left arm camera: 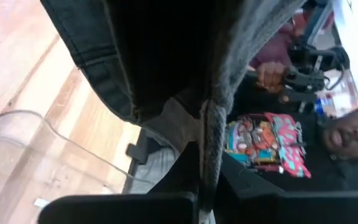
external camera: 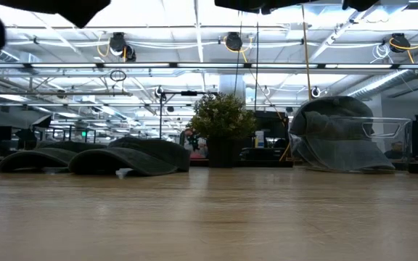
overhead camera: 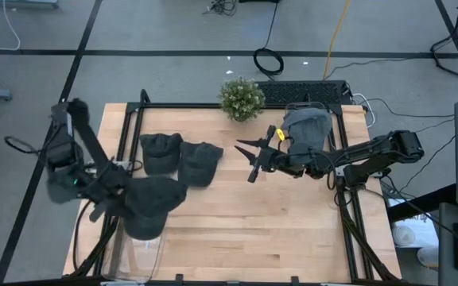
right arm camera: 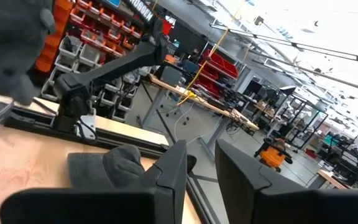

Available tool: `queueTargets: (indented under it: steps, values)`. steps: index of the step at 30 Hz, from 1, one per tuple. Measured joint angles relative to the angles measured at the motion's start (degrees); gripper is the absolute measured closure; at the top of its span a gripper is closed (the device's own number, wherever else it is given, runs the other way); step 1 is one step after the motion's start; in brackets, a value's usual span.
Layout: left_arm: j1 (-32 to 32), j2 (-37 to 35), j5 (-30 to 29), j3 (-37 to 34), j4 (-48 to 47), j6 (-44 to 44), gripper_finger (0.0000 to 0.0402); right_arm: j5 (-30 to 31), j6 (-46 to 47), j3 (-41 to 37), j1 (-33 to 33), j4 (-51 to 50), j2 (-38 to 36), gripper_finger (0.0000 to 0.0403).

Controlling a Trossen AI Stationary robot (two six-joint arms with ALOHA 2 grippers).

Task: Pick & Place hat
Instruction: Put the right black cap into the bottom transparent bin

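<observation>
My left gripper (overhead camera: 114,199) is over the table's near-left corner, shut on a dark grey hat (overhead camera: 154,205) that hangs above a clear bin (overhead camera: 137,248). In the left wrist view, the hat's dark cloth (left arm camera: 166,56) fills the picture above the gripper (left arm camera: 204,200). Two more dark hats (overhead camera: 161,151) (overhead camera: 199,164) rest on the table, brims down. My right gripper (overhead camera: 247,161) hovers open at mid-table, pointing toward the table's left. Its wrist view shows the spread fingers (right arm camera: 201,163) with hats beyond them. My left gripper pinches the hat at an edge or fold of its cloth (left arm camera: 211,143), which runs down between the two fingers. It reaches in from the table's left. The hat is lifted clear of the table and hangs slack to the gripper's right.
A small potted plant (overhead camera: 241,98) stands at the far edge. A fourth hat (overhead camera: 307,129) sits in a clear container at the far right (external camera: 339,134). Bare wood lies across the near middle and near right. A person (left arm camera: 347,134) shows beyond the table.
</observation>
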Motion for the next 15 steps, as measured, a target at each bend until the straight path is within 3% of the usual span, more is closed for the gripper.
queueTargets:
  steps: [3,6,11,15]
  values:
    - [-8.57,2.73,-11.15,-0.27,-0.64,-7.45,0.0392,0.00,0.02,0.00,0.00,-0.37,0.00,0.0328]
    - [-14.11,7.61,-17.65,-0.31,-0.24,-15.68,0.0392,0.00,0.02,0.00,0.00,-0.76,0.00,0.0328]
    - [-18.48,17.40,-19.29,-0.33,0.23,-33.24,0.0392,-0.23,0.03,0.00,0.00,-0.50,0.00,0.0328]
    - [-20.61,22.61,-16.32,-0.33,0.31,-45.27,0.0392,-0.27,1.23,0.00,0.00,-0.50,0.00,0.0328]
